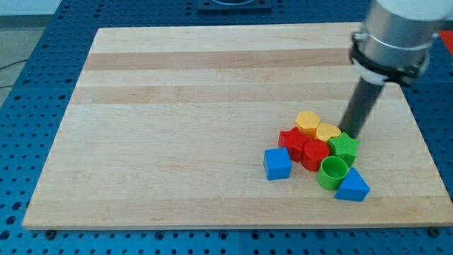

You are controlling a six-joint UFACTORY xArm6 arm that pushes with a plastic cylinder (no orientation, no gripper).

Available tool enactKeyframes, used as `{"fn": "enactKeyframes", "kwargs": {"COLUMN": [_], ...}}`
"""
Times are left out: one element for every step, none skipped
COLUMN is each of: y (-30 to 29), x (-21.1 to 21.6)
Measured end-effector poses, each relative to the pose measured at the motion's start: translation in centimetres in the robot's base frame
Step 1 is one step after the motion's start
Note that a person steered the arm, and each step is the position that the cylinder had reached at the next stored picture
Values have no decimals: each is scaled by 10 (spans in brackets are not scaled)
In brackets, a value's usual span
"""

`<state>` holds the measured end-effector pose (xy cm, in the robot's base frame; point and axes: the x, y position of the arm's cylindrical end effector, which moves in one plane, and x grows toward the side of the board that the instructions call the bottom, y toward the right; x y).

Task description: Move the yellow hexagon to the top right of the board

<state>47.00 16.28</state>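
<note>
The yellow hexagon [307, 122] sits at the top of a cluster of blocks in the lower right part of the wooden board [177, 106]. A yellow heart-shaped block [328, 132] lies just to its right. My tip [348, 134] stands at the right edge of the yellow heart, just above the green star [344, 147], and to the right of the hexagon. The dark rod rises from there to the arm's grey body at the view's top right.
The cluster also holds a red block [291, 142], a second red block [315, 154], a green cylinder [332, 172], a blue triangle [352, 187] and a blue cube [277, 163] standing slightly apart at the left. A blue perforated table surrounds the board.
</note>
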Motion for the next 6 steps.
{"fn": "enactKeyframes", "kwargs": {"y": [-25, 1, 65, 84, 45, 9], "x": [-19, -6, 23, 71, 82, 42]}}
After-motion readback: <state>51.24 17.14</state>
